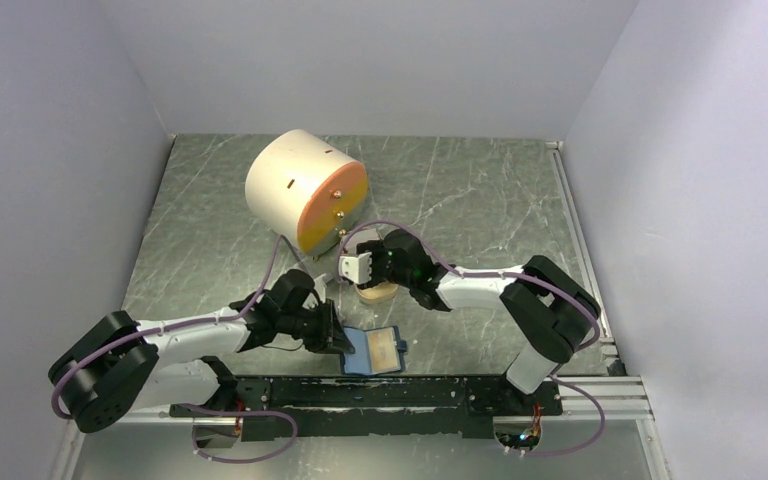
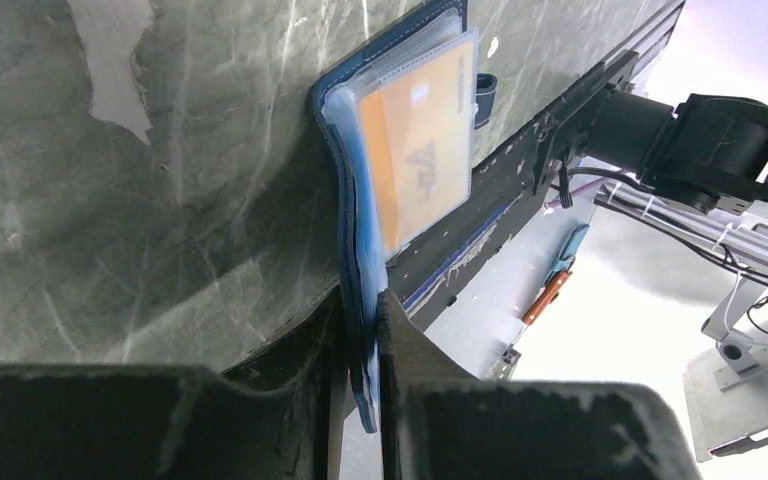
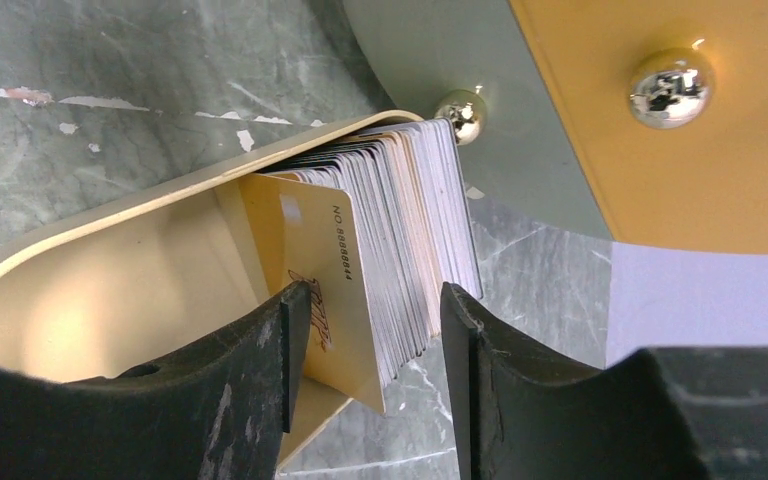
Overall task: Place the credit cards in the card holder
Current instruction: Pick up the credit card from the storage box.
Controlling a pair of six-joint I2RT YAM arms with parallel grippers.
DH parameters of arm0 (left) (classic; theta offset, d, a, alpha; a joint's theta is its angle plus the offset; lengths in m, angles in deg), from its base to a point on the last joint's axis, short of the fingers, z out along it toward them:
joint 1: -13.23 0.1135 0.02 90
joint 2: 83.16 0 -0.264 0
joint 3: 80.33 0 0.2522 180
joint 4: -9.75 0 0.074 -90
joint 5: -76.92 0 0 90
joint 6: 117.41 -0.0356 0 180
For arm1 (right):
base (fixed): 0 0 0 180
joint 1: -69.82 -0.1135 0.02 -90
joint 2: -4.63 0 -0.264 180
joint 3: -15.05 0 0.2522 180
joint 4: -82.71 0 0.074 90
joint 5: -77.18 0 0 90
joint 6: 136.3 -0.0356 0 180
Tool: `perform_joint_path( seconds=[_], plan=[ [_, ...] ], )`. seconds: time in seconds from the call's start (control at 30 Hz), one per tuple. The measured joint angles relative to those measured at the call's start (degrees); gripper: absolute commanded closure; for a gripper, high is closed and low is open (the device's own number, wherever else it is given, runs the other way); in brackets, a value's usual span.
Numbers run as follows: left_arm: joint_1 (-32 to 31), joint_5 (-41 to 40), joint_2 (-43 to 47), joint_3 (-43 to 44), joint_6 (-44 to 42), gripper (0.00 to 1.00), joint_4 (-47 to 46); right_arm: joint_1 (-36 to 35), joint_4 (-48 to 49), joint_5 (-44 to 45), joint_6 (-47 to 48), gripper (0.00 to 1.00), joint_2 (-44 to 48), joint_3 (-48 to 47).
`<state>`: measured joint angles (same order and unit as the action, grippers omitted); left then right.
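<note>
The credit cards [image 3: 400,240] stand on edge, packed into the tan dish [image 3: 110,290]. The right gripper [image 3: 375,300] straddles the stack with its jaws parted, not yet squeezing. Just nearer the bases lies the open card holder [image 1: 375,350], its cover pinched tight by the left gripper [image 2: 362,310].
</note>
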<state>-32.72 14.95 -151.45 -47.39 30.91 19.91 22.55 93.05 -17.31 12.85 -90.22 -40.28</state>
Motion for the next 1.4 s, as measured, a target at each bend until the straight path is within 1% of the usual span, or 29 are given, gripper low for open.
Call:
perform_joint_path(
  seconds=[0.43,0.57,0.8,0.9,1.03,1.17,1.4],
  plan=[
    [0.0,0.0,0.4,-0.2,0.0,0.81,0.0,0.0,-1.3,-0.7,-0.5,0.62,1.2,0.0],
    [0.0,0.0,0.4,-0.2,0.0,0.81,0.0,0.0,-2.1,-1.1,-0.7,0.7,1.5,0.0],
    [0.0,0.0,0.3,-0.2,0.0,0.81,0.0,0.5,-3.8,-2.2,-0.8,0.79,2.4,0.0],
    [0.0,0.0,0.3,-0.2,0.0,0.81,0.0,0.6,-5.4,-2.7,-0.9,0.86,3.4,0.0],
    [0.0,0.0,0.3,-0.2,0.1,0.81,-0.1,0.6,-7.7,-3.6,-1.1,0.9,4.7,0.0],
    [0.0,0.0,0.2,-0.2,0.1,0.81,-0.1,0.6,-9.7,-3.9,-1.1,1.0,5.7,0.0],
    [0.0,0.0,-0.3,-0.2,0.2,0.82,-0.9,0.6,-14.6,-4.0,-1.5,1.0,9.0,-0.2]
  ],
)
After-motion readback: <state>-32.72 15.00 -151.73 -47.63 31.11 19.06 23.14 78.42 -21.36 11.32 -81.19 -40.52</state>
